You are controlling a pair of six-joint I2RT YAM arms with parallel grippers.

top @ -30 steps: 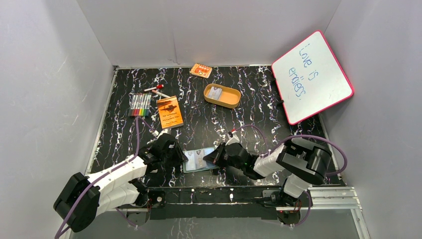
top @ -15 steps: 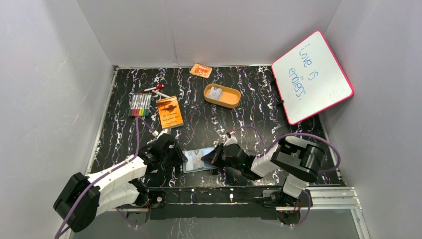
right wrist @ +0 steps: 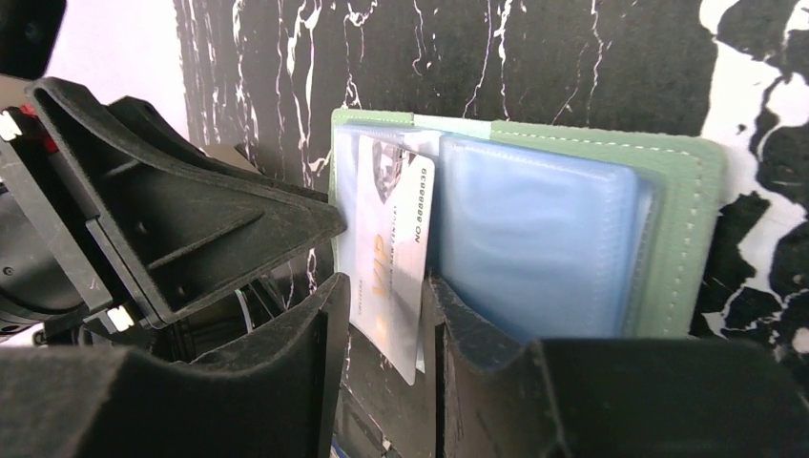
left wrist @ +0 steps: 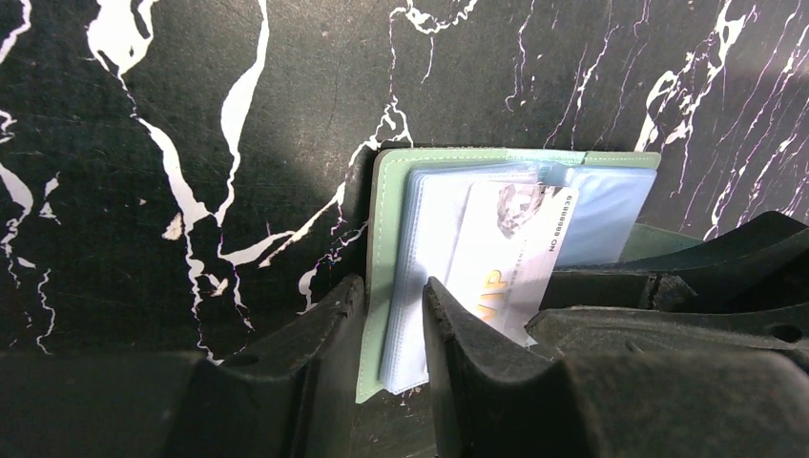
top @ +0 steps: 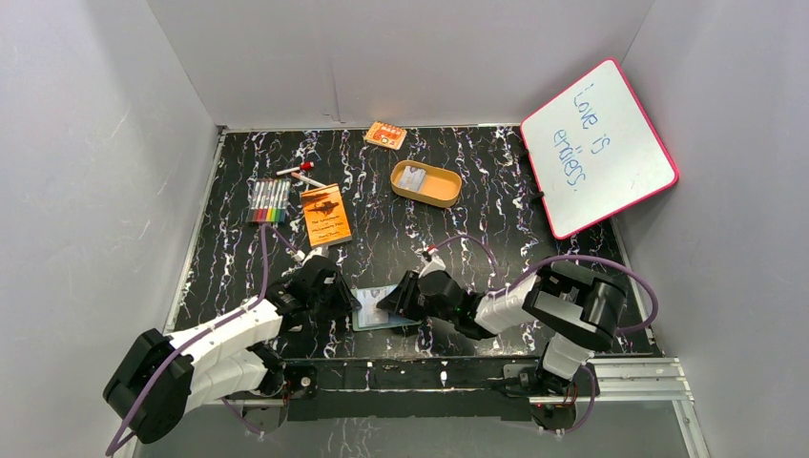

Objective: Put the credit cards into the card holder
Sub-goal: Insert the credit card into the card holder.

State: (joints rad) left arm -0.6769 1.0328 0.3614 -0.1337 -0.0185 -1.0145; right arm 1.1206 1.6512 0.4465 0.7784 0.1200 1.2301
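Observation:
The sage-green card holder [top: 389, 312] lies open near the front edge, its bluish clear pockets [right wrist: 534, 229] facing up. My left gripper [left wrist: 393, 310] is shut on its left edge [left wrist: 386, 219], with cover and pocket stack between the fingers. A pale credit card [right wrist: 386, 239] marked VIP sticks partway out of a left-hand pocket [left wrist: 510, 253]. My right gripper [right wrist: 382, 324] stands open around the card's free end, with a gap on one side. In the top view both grippers [top: 351, 303] [top: 386, 303] meet over the holder. Another pale card [top: 412, 177] rests in the tan tray.
The tan oval tray [top: 448, 196] sits mid-back. An orange booklet [top: 325, 215], a row of markers [top: 269, 200] and a loose pen [top: 300, 174] lie at the left. An orange packet [top: 385, 135] is at the back, and a pink-framed whiteboard [top: 596, 148] leans at the right.
My right gripper has shifted left towards the holder and its jaws have opened off the card. The left gripper and the holder stay put.

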